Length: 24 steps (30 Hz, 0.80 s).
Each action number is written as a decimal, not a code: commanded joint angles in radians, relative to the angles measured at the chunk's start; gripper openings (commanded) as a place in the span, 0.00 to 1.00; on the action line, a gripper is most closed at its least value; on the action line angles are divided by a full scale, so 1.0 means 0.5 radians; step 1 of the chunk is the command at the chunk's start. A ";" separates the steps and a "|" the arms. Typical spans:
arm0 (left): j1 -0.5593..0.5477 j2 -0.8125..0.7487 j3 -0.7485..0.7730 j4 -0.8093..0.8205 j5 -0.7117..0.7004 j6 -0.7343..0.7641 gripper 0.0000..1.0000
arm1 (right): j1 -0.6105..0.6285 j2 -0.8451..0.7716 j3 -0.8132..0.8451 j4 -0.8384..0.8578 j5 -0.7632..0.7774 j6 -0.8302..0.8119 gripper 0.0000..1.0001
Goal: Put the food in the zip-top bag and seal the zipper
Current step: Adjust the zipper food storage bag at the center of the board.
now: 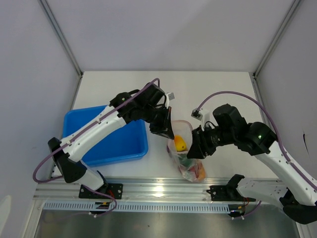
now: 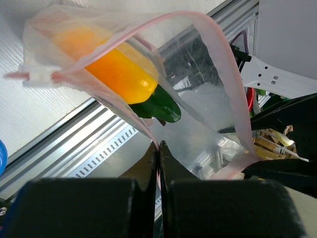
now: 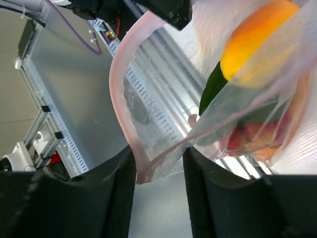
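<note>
Grey walls are standing around a white counter point(image 1: 218, 94). Two white and black arms are reaching in from the near edge, the left arm point(image 1: 99, 129) and the right arm point(image 1: 277, 153). They are meeting in the middle.

A blue plastic tray point(image 1: 126, 141) is sitting under the left arm. I am seeing no food in the part that shows.

A clear, crinkly zip-top bag point(image 1: 184, 126) is hanging between the two arms, near the front edge of the counter. Each arm is at one side of the bag's mouth, so the mouth is gaping wide. I think that is why they are facing each other.

The left tool point(image 2: 159, 148) is squeezing tight on the bag's rim. The right tool point(image 3: 158, 183) is showing a gap between its fingers, with a corner of the rim sitting in that gap. It is not looking pinched there.

The food is inside the bag. A smooth yellow-orange piece point(image 2: 116, 69) is lying close to the mouth, with a dark green piece point(image 2: 161, 106) touching it. Some red pieces point(image 3: 252, 131) are sitting deeper down.

The thin pinkish-red zipper strip point(image 2: 233, 84) is running around the open mouth. It is not pressed shut yet. I think the yellow-orange piece needs to slide lower first, or it could get in the way of closing.
</note>
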<state>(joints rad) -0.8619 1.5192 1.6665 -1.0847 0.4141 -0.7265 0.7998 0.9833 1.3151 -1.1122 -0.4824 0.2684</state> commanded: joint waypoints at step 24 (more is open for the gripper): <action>0.159 -0.342 -0.081 -0.119 0.137 -0.746 0.96 | 0.036 -0.061 0.152 0.043 0.480 -0.104 0.00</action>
<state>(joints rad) -0.7830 1.3914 1.6558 -1.1667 0.3779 -0.9947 0.8108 0.9768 1.3533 -1.0962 -0.2680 0.2485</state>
